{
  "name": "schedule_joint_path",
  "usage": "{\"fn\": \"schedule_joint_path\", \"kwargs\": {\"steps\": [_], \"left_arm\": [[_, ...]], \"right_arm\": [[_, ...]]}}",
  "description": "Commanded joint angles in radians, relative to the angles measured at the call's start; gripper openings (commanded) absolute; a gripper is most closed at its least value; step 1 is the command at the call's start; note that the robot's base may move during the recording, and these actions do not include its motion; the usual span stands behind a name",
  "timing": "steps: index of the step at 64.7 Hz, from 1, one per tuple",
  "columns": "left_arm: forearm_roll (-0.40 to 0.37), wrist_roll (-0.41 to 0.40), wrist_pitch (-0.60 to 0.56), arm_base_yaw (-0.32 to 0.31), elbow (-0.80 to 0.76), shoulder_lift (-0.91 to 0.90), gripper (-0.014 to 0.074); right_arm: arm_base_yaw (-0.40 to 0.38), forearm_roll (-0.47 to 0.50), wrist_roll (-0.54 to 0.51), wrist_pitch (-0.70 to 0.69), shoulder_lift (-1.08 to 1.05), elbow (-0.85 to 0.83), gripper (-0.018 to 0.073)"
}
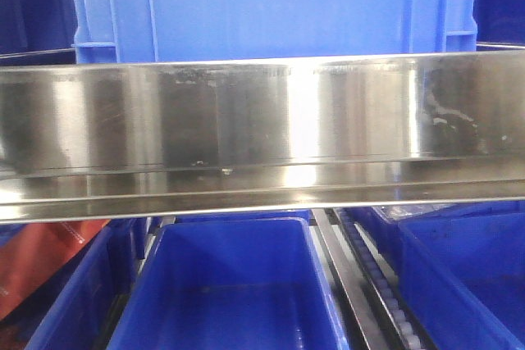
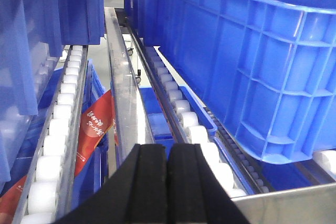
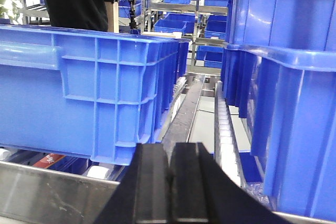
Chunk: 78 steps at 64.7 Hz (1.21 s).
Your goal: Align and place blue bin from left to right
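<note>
Bin (image 1: 271, 6) sits on the rollers (image 2: 55, 124) at the rack's steel front edge (image 1: 262, 112); left gripper (image 2: 167, 182) and right gripper (image 3: 169, 182) both closed, holding nothing.

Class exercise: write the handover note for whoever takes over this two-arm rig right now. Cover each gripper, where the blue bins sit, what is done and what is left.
Left gripper: jaws shut, holding nothing.
Right gripper: jaws shut, holding nothing.
One blue bin sits on the upper roller shelf behind the steel rail; more bins sit in the lanes beside it and on the shelf below.
Done: cannot tell if any bin is aligned yet.
Left: grip the bin, line it up, place left to right.
</note>
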Motion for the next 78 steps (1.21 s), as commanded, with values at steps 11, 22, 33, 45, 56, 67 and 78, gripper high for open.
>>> {"fn": "schedule_joint_path", "kwargs": {"steps": [11,22,33,45,56,67,78], "left_arm": [[-0.063,0.106,-0.127,0.111,0.126,-0.158,-0.0111],[-0.067,0.106,-0.256,0.161,0.299,-0.298,-0.0111],[-0.081,0.106,-0.394,0.167,0.452,-0.321,-0.0111],[-0.117,0.106,-0.412,0.167,0.464,-0.321,-0.0111],[-0.117,0.106,-0.414,0.167,0.464,-0.321,-0.0111],[-0.117,0.106,-0.414,0.167,0.464,-0.321,-0.0111],[-0.117,0.106,-0.414,0.167,0.464,-0.321,-0.0111]], "right_arm": [[-0.001,-0.011,-0.009,-0.024,-0.006,0.002,-0.0075],[-0.001,-0.011,-0.009,-0.024,-0.006,0.002,-0.0075],[-0.001,-0.011,-0.009,-0.024,-0.006,0.002,-0.0075],[-0.001,-0.011,-0.009,-0.026,-0.006,0.002,-0.0075],[-0.001,-0.011,-0.009,-0.026,-0.006,0.002,-0.0075],[-0.001,-0.011,-0.009,-0.026,-0.006,0.002,-0.0075],[-0.001,-0.011,-0.009,-0.026,-0.006,0.002,-0.0075]]}}
